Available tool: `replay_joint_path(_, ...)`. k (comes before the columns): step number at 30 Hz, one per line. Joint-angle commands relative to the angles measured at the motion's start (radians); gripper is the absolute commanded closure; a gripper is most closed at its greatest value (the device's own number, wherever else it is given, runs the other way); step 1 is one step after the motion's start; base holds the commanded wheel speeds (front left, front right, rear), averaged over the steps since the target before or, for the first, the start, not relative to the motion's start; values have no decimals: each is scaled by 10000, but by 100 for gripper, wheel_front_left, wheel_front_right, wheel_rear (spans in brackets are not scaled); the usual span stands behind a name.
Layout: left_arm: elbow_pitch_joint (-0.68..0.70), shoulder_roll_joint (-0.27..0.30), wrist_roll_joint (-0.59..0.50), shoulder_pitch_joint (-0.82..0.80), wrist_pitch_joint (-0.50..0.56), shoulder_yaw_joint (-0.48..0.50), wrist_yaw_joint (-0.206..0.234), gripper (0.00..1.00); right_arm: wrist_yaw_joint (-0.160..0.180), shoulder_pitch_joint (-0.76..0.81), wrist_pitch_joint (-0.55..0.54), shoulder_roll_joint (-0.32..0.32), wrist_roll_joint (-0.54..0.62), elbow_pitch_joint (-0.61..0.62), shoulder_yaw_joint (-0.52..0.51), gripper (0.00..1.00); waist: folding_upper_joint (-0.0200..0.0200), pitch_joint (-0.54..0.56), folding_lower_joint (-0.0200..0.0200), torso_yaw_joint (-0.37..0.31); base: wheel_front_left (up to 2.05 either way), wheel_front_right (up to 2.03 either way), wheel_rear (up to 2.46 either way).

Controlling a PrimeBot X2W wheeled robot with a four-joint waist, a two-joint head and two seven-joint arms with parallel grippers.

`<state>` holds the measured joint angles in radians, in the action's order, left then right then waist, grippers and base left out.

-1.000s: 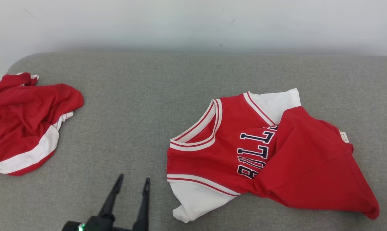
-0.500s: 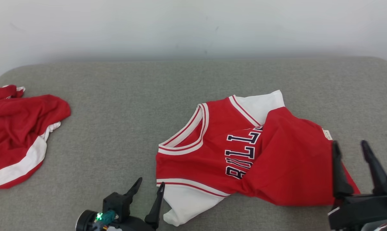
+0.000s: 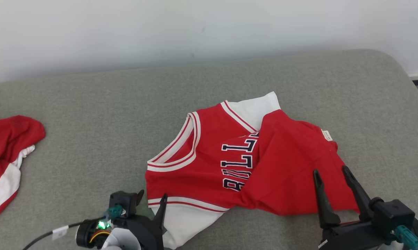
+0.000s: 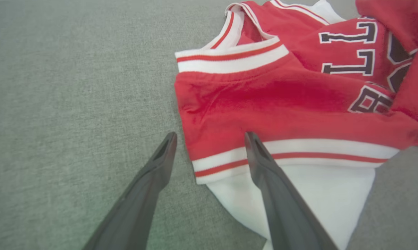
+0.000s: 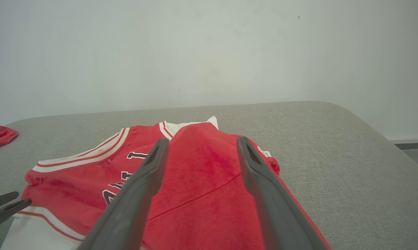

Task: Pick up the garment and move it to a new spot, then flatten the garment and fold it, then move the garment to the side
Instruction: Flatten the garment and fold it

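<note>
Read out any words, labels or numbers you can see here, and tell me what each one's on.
"BULL": dark white-edged letters across the chest of the red and white basketball jersey; folded-over red cloth hides whatever follows.
Small white tag at the jersey's red edge: too small to read.

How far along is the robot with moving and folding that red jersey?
Done: picked up and moved; the jersey lies rumpled on the grey cushion, its lower part flipped over the lettering. In hand: the left pincer stands open by the white sleeve and the right pincer open over the red folded part, neither gripping. Left: flatten, fold, set aside.
</note>
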<state>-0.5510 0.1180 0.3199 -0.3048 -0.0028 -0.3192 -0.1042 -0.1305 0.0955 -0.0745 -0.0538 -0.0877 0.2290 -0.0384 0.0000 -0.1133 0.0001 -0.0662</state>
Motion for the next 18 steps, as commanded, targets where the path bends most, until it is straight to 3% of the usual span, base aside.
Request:
replay_joint_path(1,-47,-16,133,-168,46,33,50,0,-8,-69,85,-6,-50,-18,33,0,0,-76,-1,-88,0,0,0)
replay_joint_path(4,-463,-18,160,-475,493,63,218,4,-8,-216,201,-29,-94,-188,54,0,0,-161,-1,-164,0,0,0)
replay_joint_path(5,-550,-30,168,-556,615,70,260,29,-8,-243,218,-31,-112,-209,50,0,0,-187,-1,-174,0,0,0)
replay_joint_path(6,-613,-38,174,-652,724,60,315,78,-8,-268,222,-39,-126,-222,46,0,0,-214,-1,-180,0,0,0)
replay_joint_path(7,-632,-38,198,-761,747,71,320,100,-8,-289,228,-35,-153,-218,48,0,0,-253,-1,-188,0,0,0)
replay_joint_path(18,-921,294,96,-2281,-172,373,441,100,-8,-567,337,-29,-256,-131,144,0,0,-804,-1,-293,0,0,0)
